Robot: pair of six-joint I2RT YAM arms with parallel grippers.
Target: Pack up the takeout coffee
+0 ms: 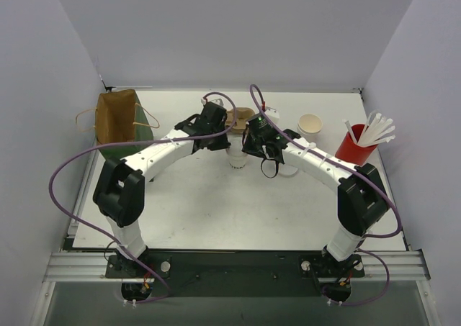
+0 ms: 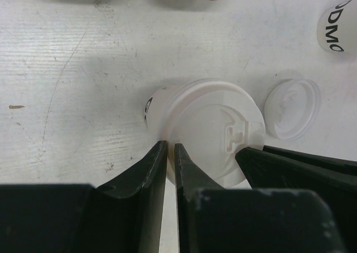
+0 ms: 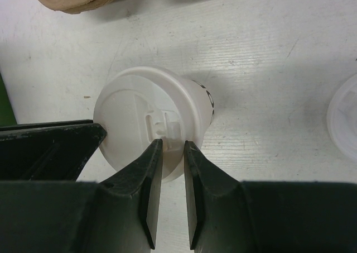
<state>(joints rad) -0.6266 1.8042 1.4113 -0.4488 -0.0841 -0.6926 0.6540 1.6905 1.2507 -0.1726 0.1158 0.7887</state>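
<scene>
The takeout coffee [image 1: 238,158], a small white paper cup under a flat round white plastic lid [image 2: 215,124], stands upright in the middle of the desk [image 1: 216,211], where both arms can reach it. Left pincer [image 2: 169,147] and right pincer [image 3: 173,143] sit on opposite edges of that lid, each narrowed to a slit, likely to press it home; whether either actually pinches the rim, I cannot tell. The open green paper bag [image 1: 115,117] waits far left.
</scene>
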